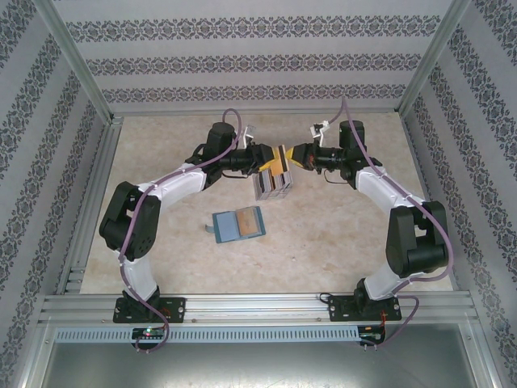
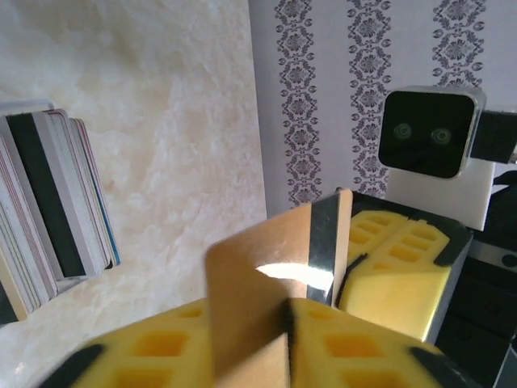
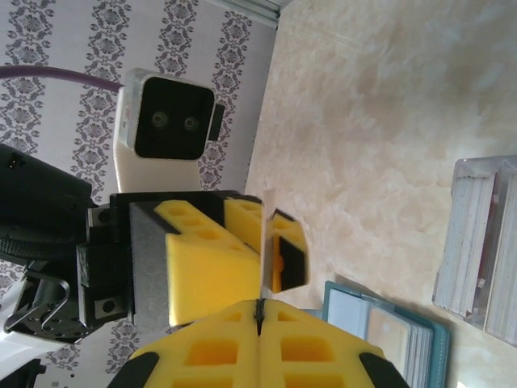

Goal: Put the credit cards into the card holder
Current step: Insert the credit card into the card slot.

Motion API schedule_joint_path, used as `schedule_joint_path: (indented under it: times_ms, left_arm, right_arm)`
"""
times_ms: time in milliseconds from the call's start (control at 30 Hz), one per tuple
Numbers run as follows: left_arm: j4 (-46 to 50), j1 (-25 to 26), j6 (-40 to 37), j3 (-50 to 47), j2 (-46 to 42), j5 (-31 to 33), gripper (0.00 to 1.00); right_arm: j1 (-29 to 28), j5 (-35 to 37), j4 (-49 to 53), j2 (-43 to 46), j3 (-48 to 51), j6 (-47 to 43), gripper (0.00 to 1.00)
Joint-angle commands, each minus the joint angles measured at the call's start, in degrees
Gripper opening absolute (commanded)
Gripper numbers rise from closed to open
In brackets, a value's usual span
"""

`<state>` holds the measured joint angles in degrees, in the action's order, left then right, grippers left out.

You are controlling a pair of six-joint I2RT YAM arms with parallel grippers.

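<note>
I see both grippers meeting in the air over the far middle of the table (image 1: 347, 242), with one orange-brown card (image 2: 258, 283) between them. My left gripper (image 2: 287, 339) is closing on one end of the card. My right gripper (image 3: 258, 323) has its fingers pressed together, and as far as I can tell from the edge-on view, they pinch the opposite end. The card stands on edge above the rack (image 1: 272, 187). The other cards (image 2: 48, 202) stand upright in that rack. The wallet (image 1: 238, 225) lies open on the table, nearer the arm bases, apart from the rack.
</note>
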<state>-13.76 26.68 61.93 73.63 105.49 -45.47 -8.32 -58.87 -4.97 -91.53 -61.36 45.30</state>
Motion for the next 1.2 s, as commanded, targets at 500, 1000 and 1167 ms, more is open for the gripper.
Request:
schedule_joint_path:
  times_ms: [500, 1000, 1167]
  left_arm:
    - [5.46, 0.57, -4.61, -4.29, -5.9, 1.8, 0.0]
    - [24.78, -0.51, -11.97, -23.45, -23.68, 13.1, 0.0]
    - [23.62, -3.2, -14.65, -30.76, -27.56, 12.71, 0.0]
  right_arm:
    - [0.15, 5.72, 11.28, 4.44, 1.2, -10.13, 0.19]
    - [-2.35, 14.63, 18.69, 10.19, 10.19, -18.81, 0.35]
    - [-9.05, 16.73, 17.41, 11.52, 14.29, -19.54, 0.35]
